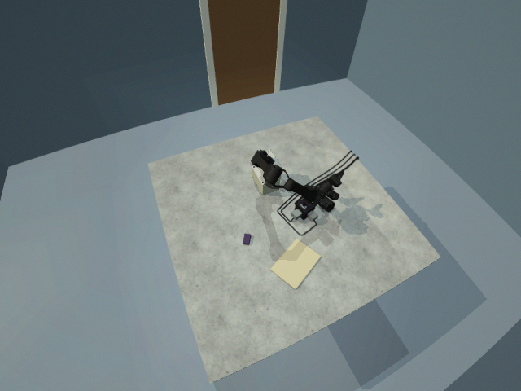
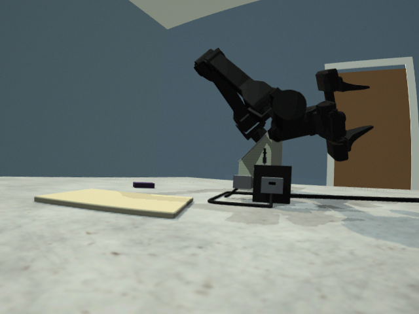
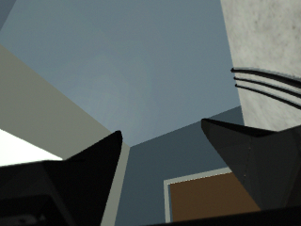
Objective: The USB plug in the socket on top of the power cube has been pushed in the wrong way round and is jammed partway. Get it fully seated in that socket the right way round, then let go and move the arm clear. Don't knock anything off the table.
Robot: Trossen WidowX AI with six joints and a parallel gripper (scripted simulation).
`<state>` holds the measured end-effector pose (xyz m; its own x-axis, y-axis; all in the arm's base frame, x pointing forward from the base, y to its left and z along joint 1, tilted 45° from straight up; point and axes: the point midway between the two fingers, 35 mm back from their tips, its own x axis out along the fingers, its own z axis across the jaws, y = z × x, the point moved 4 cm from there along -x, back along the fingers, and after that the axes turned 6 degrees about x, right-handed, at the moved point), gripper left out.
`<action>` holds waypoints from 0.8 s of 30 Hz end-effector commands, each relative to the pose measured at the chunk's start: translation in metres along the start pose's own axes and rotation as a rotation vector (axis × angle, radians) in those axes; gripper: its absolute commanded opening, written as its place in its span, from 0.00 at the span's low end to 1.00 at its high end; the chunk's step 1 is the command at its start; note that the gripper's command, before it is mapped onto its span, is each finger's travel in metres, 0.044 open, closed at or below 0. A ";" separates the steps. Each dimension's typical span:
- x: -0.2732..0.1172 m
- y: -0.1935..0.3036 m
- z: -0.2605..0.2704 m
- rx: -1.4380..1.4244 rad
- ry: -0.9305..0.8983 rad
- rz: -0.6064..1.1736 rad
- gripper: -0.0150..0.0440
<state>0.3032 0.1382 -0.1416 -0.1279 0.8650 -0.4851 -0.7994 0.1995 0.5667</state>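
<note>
Nearest me in the exterior view, a cream pad (image 2: 114, 201) lies at nine o'clock of the black power cube (image 2: 272, 184), a purple block (image 2: 143, 184) behind it. Cables (image 2: 351, 197) trail toward three. My gripper (image 2: 366, 107) hangs spread wide, holding nothing, above the cube; I cannot make out the plug. Grey mottled mat (image 2: 203, 270), brown door (image 2: 375, 135) beyond.

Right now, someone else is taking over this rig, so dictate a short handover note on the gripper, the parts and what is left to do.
Gripper: open wide, holding nothing, raised beside the power cube and rolled onto its side, fingers pointing level toward the door.
Power cube: on the table, cables trailing off behind it.
USB plug: cannot be made out on the cube's top; how deep it sits or which way it faces cannot be told.
Nearby: cream pad and small purple block, both apart from the cube.
Done: nothing visible.
Left: grasp the plug, pull, turn it round, seat it fully, release, move clear.
</note>
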 end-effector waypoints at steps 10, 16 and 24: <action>-0.036 0.012 -0.012 0.658 0.649 -0.581 1.00; -0.094 0.037 0.006 0.854 0.876 -1.204 1.00; -0.139 0.057 0.038 0.821 0.877 -1.663 1.00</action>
<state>0.2866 0.0663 -0.0695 -0.2285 -0.3934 -0.8905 -0.2035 0.9138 -0.3515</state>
